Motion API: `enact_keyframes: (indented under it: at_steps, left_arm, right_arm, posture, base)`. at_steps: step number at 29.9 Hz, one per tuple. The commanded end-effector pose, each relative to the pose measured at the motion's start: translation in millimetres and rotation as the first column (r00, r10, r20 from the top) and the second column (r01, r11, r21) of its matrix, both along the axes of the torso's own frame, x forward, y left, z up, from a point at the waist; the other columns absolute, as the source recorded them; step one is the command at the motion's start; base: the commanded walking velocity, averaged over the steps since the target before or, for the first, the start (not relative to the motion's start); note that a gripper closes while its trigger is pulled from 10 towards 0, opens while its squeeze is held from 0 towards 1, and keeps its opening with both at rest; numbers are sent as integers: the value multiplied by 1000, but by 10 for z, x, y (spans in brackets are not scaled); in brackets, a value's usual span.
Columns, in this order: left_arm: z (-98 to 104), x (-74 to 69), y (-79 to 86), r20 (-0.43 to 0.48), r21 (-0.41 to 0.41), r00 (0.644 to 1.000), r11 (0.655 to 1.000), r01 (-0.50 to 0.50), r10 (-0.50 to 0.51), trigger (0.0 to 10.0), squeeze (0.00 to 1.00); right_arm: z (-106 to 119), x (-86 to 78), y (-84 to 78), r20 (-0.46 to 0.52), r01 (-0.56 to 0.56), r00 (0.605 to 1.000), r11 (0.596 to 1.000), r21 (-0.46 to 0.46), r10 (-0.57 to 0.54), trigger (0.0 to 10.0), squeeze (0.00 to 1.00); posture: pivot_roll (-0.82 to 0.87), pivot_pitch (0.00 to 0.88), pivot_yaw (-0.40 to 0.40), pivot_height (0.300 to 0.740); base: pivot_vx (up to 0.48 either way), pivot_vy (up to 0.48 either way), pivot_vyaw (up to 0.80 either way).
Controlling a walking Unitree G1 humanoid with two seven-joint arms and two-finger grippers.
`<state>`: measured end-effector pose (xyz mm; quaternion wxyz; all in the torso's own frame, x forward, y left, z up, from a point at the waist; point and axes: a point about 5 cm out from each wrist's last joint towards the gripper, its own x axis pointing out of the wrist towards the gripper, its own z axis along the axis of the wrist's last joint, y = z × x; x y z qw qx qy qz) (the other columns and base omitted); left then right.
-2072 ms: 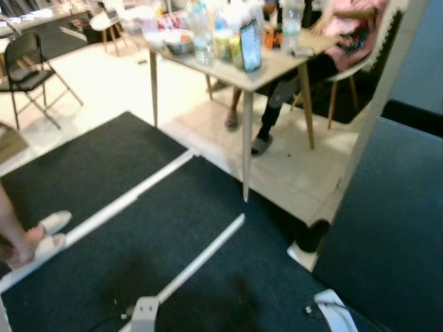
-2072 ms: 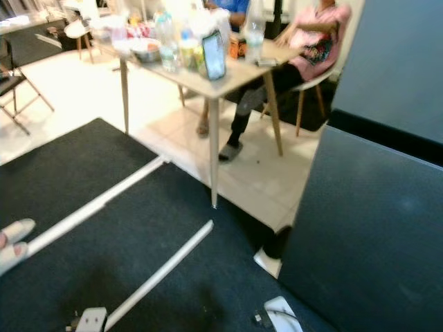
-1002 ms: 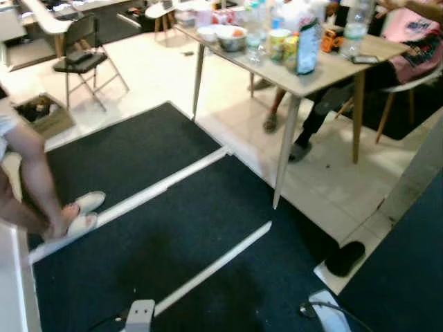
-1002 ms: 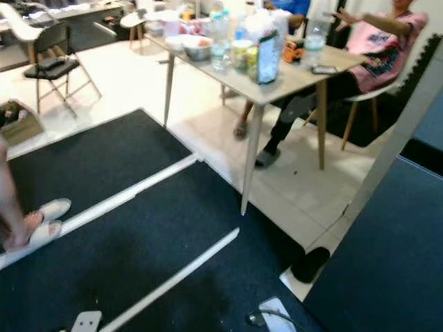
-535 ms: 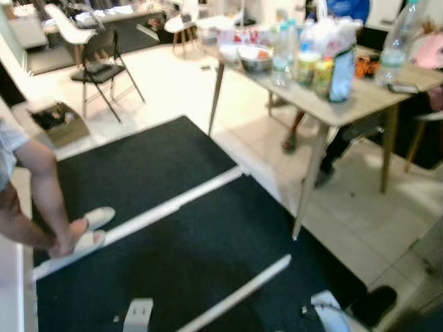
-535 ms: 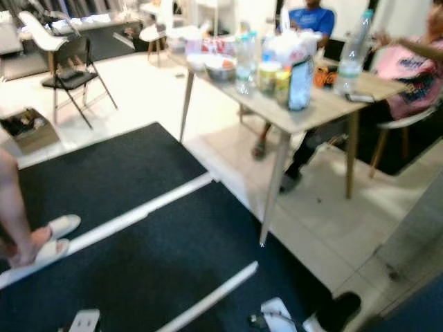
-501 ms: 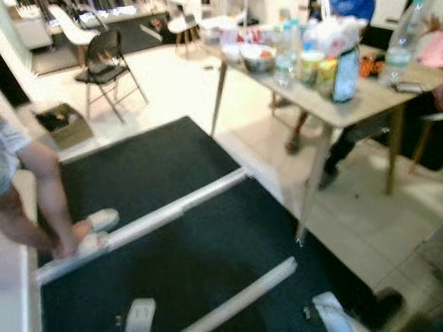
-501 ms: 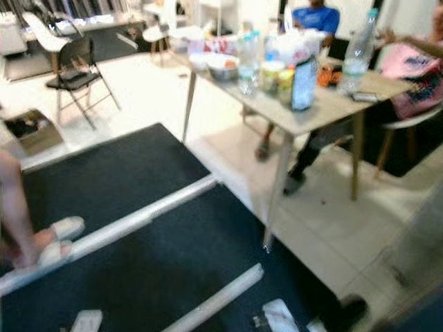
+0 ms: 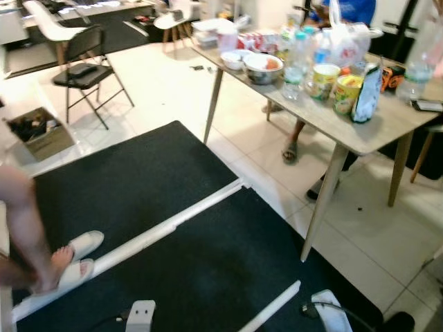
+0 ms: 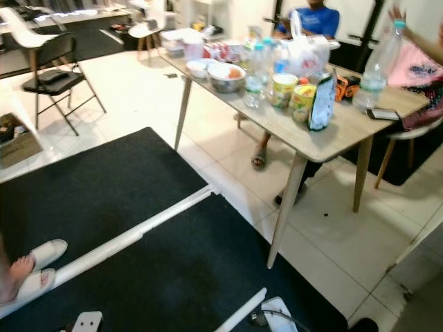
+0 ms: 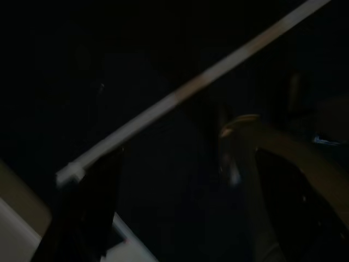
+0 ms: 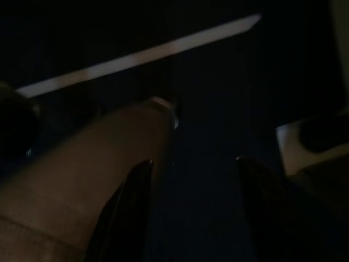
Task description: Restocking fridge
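Closest in, both arms hang low over the black mat point(image 9: 208, 270). The wrist views are very dark: the left gripper point(image 11: 185, 164) has its fingers apart with nothing between them, and the right gripper point(image 12: 193, 164) is likewise spread and empty above the mat and a pale white strip point(image 12: 142, 52). On the robot's left a person's foot in a white slipper point(image 9: 75, 254) rests at the mat's edge. Farther out on the tiled floor stand a cardboard box point(image 9: 41, 135) and a black folding chair point(image 9: 86, 69). Beyond the mat stands the wooden table point(image 9: 391, 135), which carries what is probably the stock for the fridge: a metal bowl point(image 9: 263, 68), clear bottles point(image 9: 295, 59), two yellow tubs point(image 9: 336, 86), an upright pouch point(image 9: 367, 84) and a white plastic bag point(image 9: 346, 40). A person in a blue shirt point(image 10: 315, 21) sits behind it. Over the last two seconds the whole view has swung from the tall dark panel on the robot's right toward this table, so the camera has turned and the things have not moved. That suggests the robot is heading to fetch an item, with nothing picked up yet.
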<state>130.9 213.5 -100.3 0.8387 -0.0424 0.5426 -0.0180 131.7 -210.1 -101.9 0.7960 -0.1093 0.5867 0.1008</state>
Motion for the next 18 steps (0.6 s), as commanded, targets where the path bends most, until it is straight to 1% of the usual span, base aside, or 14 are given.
enact_keyframes:
  at_steps: [1,12,18]
  left_arm:
    - [-11,-50,25,-11,8,1000,1000,1,-1,10000,0]
    - [-9,-44,27,-10,8,1000,1000,0,0,10000,0]
    - [-8,-40,25,-8,5,1000,1000,-1,1,10000,0]
  right_arm:
    - [18,62,15,20,6,1000,1000,4,-6,10000,0]
    - [20,68,13,19,6,1000,1000,1,-6,10000,0]
    - [19,63,7,5,-3,1000,1000,-7,3,10000,0]
  posture:
    - [-14,0,70,740]
    - [-13,0,68,740]
    - [-14,0,68,740]
  base:
    - [480,0,0]
    - [480,0,0]
    - [480,0,-761]
